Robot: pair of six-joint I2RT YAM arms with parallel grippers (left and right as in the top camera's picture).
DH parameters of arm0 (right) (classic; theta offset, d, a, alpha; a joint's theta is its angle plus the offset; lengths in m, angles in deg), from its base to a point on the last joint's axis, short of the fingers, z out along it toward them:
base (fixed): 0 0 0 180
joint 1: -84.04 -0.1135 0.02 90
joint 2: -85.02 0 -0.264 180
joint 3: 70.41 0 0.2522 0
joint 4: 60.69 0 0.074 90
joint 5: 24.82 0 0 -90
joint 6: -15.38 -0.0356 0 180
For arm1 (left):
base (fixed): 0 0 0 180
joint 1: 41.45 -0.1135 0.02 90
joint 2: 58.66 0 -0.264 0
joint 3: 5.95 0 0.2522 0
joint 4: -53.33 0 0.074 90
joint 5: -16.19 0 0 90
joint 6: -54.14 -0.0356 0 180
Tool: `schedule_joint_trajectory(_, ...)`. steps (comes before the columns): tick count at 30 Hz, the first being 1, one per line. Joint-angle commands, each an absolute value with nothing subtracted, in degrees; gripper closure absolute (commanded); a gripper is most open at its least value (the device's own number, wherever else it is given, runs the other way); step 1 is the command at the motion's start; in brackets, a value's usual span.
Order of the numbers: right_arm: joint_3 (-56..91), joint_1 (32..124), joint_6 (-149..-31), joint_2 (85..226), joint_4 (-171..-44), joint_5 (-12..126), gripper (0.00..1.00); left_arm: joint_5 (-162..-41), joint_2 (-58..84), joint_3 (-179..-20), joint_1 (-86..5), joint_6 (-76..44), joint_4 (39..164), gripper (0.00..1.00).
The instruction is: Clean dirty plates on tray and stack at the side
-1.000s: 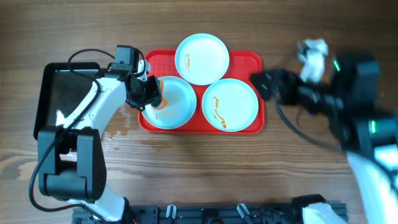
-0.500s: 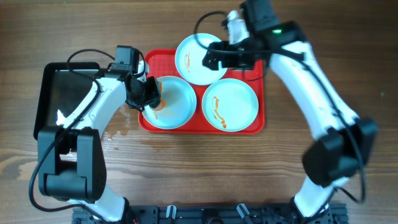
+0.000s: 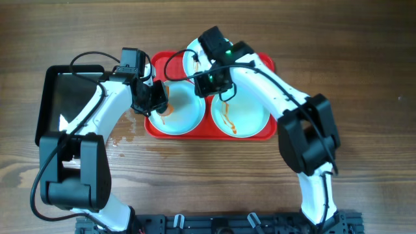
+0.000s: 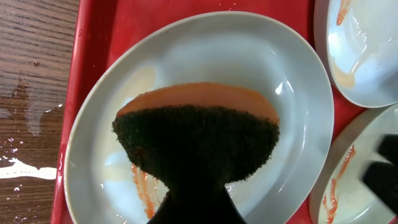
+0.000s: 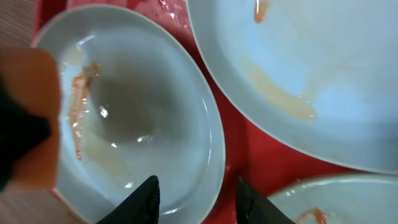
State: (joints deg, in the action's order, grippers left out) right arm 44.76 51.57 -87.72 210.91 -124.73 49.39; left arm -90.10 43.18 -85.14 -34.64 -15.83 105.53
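A large, flat red plastic tray (image 4: 99, 43) with rounded corners and a low rim lies on the wooden counter (image 3: 195, 175). It carries three round, shallow, pale blue-white plates, all glossy and wet-looking. The left plate (image 4: 249, 56) has thin orange-brown streaks near its outer rim. The rear plate (image 5: 323, 56) has a pale tan smear, and the right plate (image 3: 250, 104) bears an orange squiggle of sauce.

The left arm reaches in from the side, its left hand (image 3: 156, 97) clamped on a rounded orange sponge (image 4: 199, 143) with a coarse dark green scouring face. The sponge is over the left part of the left plate; whether it presses the surface cannot be told.

The right arm stretches across the tray from the right side, covering part of the rear plate. Its right hand (image 5: 198, 200) is over the gap between the left and rear plates, black fingers moderately apart and holding nothing. The left plate's inner rim runs between them in the wrist view.

A glossy black rectangular tray (image 3: 45, 104) sits at the left, and a wet patch (image 3: 123, 138) marks the wood beside the red tray.
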Motion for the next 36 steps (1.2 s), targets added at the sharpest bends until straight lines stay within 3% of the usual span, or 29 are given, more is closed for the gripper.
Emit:
schedule_joint_trajectory(1,45.3,50.5,-87.1,214.1,-124.5,54.3,0.64,-89.8,43.5,-85.3,-34.4,-16.1,105.5,0.96)
schedule_joint_trajectory(11,44.9,50.5,-88.5,217.0,-123.5,55.9,0.66,-89.8,43.5,-85.2,-34.4,-16.1,105.5,0.96)
schedule_joint_trajectory(20,44.9,50.5,-90.1,217.0,-122.9,55.7,0.92,-89.8,43.5,-85.2,-31.8,-16.1,105.4,0.96)
schedule_joint_trajectory(36,44.9,50.5,-91.3,217.0,-124.0,54.6,0.96,-89.2,51.6,-85.2,-26.3,-14.4,100.3,0.96)
